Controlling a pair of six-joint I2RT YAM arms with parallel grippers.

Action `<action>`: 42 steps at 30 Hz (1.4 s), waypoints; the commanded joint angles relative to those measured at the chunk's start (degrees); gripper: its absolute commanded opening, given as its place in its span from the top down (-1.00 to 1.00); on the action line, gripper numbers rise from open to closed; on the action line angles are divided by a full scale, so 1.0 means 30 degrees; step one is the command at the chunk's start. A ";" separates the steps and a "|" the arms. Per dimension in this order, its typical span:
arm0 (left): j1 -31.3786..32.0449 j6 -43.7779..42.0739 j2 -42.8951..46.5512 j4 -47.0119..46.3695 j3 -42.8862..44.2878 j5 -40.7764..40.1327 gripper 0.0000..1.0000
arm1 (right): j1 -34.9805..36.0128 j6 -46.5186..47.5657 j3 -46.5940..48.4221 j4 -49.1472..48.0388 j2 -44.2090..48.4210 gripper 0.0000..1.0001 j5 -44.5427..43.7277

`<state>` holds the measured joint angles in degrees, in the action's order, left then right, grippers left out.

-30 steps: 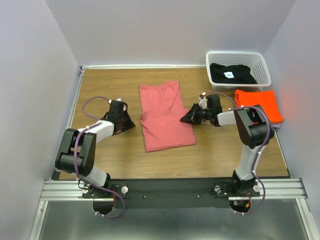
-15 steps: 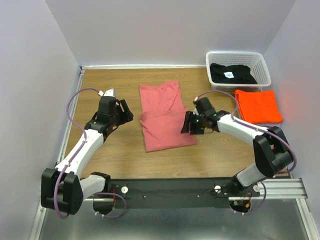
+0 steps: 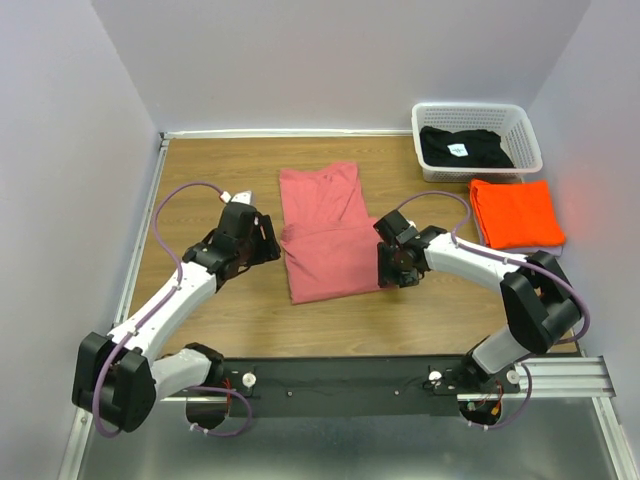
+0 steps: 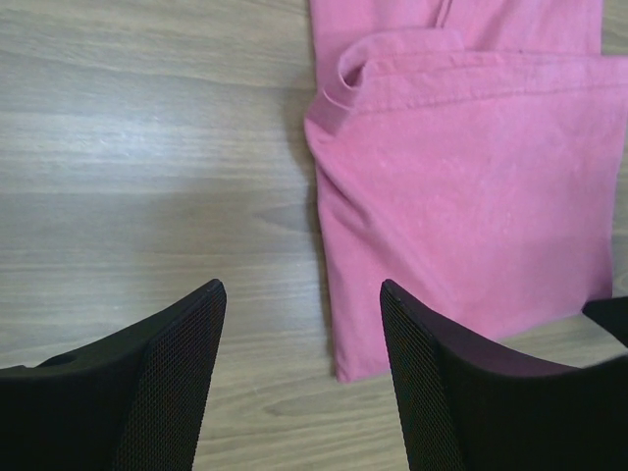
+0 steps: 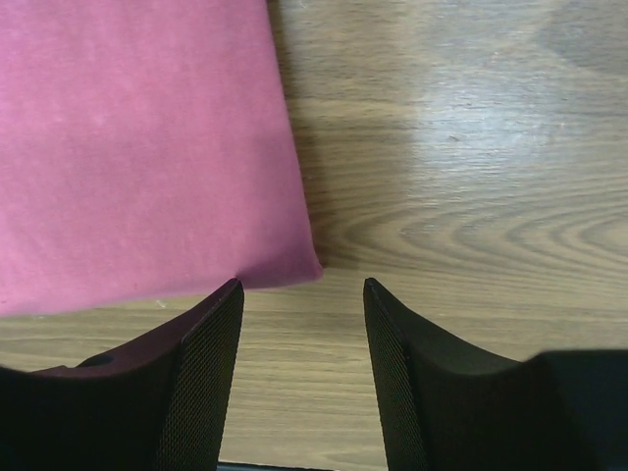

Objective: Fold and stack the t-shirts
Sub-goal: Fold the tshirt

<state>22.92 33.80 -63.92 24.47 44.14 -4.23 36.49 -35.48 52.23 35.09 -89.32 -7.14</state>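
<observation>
A dusty pink-red t-shirt [image 3: 325, 235] lies flat mid-table, folded narrow, with its lower half doubled over. My left gripper [image 3: 266, 243] hovers open just left of the shirt's left edge. In the left wrist view the shirt [image 4: 461, 186] is ahead and to the right of the open left gripper [image 4: 301, 287]. My right gripper [image 3: 389, 266] is open by the shirt's near right corner. That corner of the shirt [image 5: 137, 137] shows just beyond the right gripper [image 5: 302, 285]. A folded orange t-shirt [image 3: 515, 212] lies at the right. A black t-shirt [image 3: 462, 148] sits in the basket.
The white lattice basket [image 3: 470, 108] stands at the back right corner, right behind the orange shirt. Pale walls close in the table on the left, back and right. A black rail [image 3: 340, 375] with both arm bases runs along the near edge.
Both grippers went from nearly shut to open. The left one has risen by the shirt's left edge. The right one has moved towards the shirt's near right corner.
</observation>
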 commanded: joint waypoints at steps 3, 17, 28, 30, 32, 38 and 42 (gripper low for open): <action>0.1208 0.0890 -0.0430 0.0574 -0.0387 -0.0641 -0.43 | 0.0229 -0.0243 0.0608 0.0492 -0.0461 -0.18 -0.1079; 0.2410 0.1301 -0.0431 0.1102 -0.0533 -0.0671 -0.43 | 0.0258 -0.0037 0.1048 -0.0125 -0.0255 -0.11 -0.0638; 0.2791 0.1418 -0.0783 0.1570 -0.0622 -0.0524 -0.43 | 0.0258 0.0138 0.0404 -0.1003 -0.1925 0.01 -0.0901; 0.2849 0.1477 -0.0842 0.1629 -0.0592 -0.0466 -0.43 | 0.0288 0.0226 0.0199 -0.1179 -0.2160 0.05 -0.0961; 0.2937 0.1477 -0.0958 0.1716 -0.0505 -0.0436 -0.43 | 0.0462 0.0256 0.0053 -0.1267 -0.2628 0.12 -0.0873; 0.3201 0.1418 -0.1602 0.2244 -0.0329 -0.0407 -0.43 | 0.1369 -0.0270 -0.0709 -0.1296 -0.3274 0.66 -0.0639; 0.3522 0.1564 -0.2042 0.2536 -0.0387 -0.0202 -0.43 | 0.2015 -0.0476 -0.0564 -0.1267 -0.3128 0.99 -0.0288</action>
<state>32.53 37.80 -69.25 30.11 42.92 -4.75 40.25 -35.73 54.00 29.85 -94.50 -8.29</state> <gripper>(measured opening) 0.718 0.033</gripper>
